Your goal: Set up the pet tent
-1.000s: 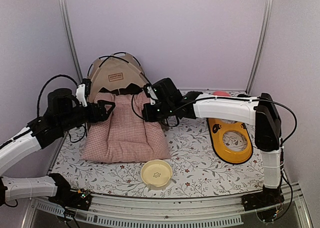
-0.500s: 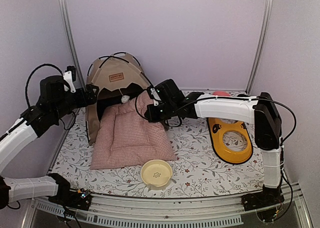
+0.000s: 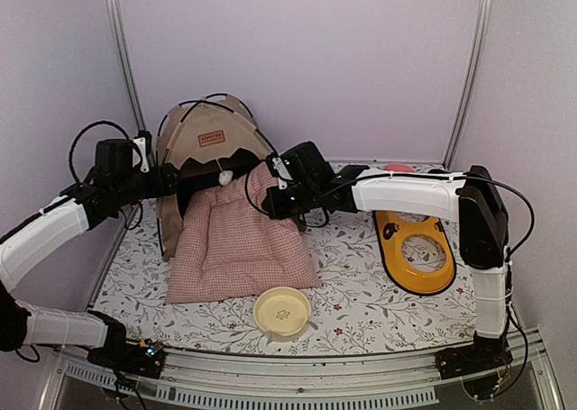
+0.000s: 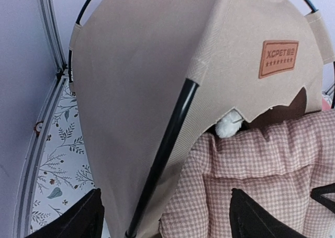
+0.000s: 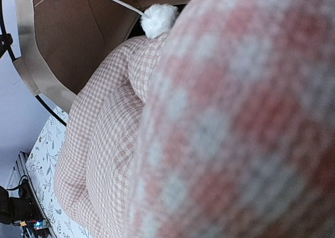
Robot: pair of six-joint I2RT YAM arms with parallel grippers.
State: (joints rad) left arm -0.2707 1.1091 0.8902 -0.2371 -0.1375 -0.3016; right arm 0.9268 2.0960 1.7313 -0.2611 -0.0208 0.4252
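Observation:
The tan pet tent (image 3: 203, 140) stands upright at the back left, its black poles arching over the top. In the left wrist view the tent (image 4: 146, 65) shows its brown label (image 4: 280, 57), a pole (image 4: 167, 144) and the white pompom (image 4: 227, 125). The pink checked cushion (image 3: 239, 243) leans with its far end in the doorway. My left gripper (image 3: 171, 179) is open at the tent's left side, its jaws wide on either side of the pole (image 4: 167, 222). My right gripper (image 3: 270, 194) is shut on the cushion's upper right edge. The cushion (image 5: 99, 133) fills the right wrist view and hides the fingers.
A yellow oval feeder tray (image 3: 416, 252) lies at the right. A cream round bowl (image 3: 282, 311) sits near the front middle. A pink object (image 3: 399, 168) shows behind the right arm. A floral mat (image 3: 361, 293) covers the table, with walls close on three sides.
The cushion's far end has been lifted off the mat into the tent doorway by my right gripper. My left gripper left the cushion's left edge and moved to the tent's left side.

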